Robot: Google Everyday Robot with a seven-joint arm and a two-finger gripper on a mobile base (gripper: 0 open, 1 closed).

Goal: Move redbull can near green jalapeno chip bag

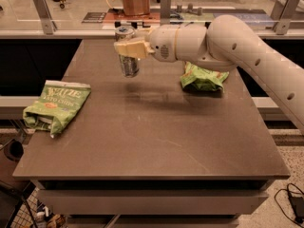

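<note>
Second green bag (203,79) at far right half hidden behind arm (256,56); tool (128,49) above far-left bench (156,141), pinching redbull can (128,65), masking its upper body; green jalapeno chip bag (54,106) flat at left edge.

Over the far side of the brown bench (152,127), we see the gripper (124,49), its cream fingers (135,48) covering a band of the slim silver-grey metal can (129,66), while the white arm (247,46) hides part of the puffy green bag (202,80).

Far-side gripper (127,48) jaws; open tabletop (142,127) toward green jalapeno chip bag (57,103)
</note>
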